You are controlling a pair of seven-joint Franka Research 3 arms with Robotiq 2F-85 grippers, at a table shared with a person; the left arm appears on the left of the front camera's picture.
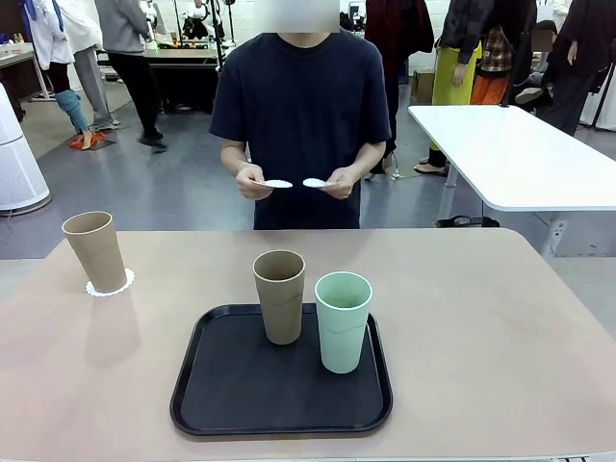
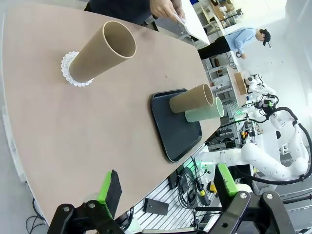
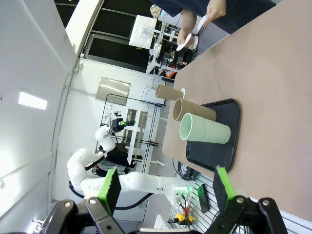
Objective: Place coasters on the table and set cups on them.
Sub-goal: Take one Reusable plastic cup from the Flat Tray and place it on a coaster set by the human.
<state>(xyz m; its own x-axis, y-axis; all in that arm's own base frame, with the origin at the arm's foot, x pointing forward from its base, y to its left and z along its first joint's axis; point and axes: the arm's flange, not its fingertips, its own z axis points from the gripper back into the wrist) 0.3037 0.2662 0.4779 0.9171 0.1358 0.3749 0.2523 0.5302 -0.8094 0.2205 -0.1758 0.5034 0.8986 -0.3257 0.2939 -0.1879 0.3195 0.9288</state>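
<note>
A robotics lab in an open hall: bare grey floor, a white-topped table beyond the beige table at its far right corner, people standing about, shelving, and coiled cables below its near edge.

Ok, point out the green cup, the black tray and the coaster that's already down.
green cup (image 1: 343, 322): front view, middle of its side wall.
black tray (image 1: 241, 385): front view, bare floor near its front left.
coaster (image 1: 129, 280): front view, its lacy right-hand rim.
</note>
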